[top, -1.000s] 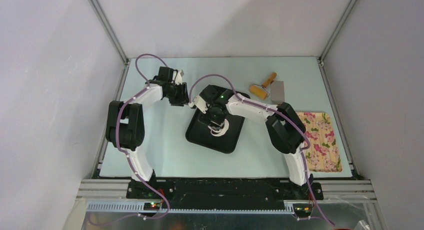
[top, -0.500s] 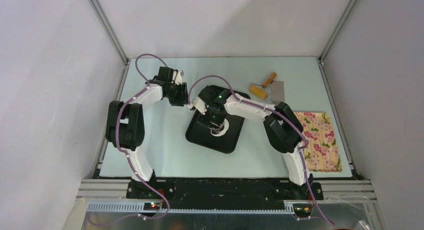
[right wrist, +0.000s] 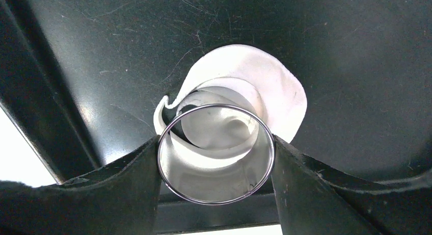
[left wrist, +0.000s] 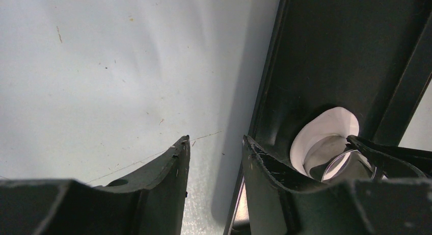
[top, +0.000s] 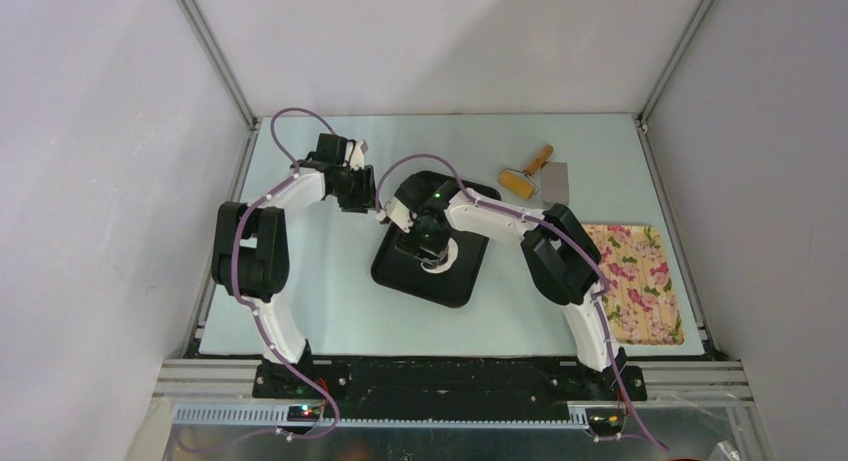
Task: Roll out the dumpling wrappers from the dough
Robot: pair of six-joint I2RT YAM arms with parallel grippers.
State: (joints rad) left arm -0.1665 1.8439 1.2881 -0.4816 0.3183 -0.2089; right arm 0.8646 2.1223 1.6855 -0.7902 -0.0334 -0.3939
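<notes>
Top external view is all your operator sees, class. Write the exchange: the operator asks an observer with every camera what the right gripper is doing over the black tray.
Observer: The right gripper is shut on a round steel ring, with one finger against each side.
Operator: What lies under the ring?
Observer: Flattened white dough on the black tray. A thin strip curls up at the dough's edge.
Operator: And the left gripper?
Observer: The left gripper stands open at the tray's edge, with bare table showing between its fingers.
</notes>
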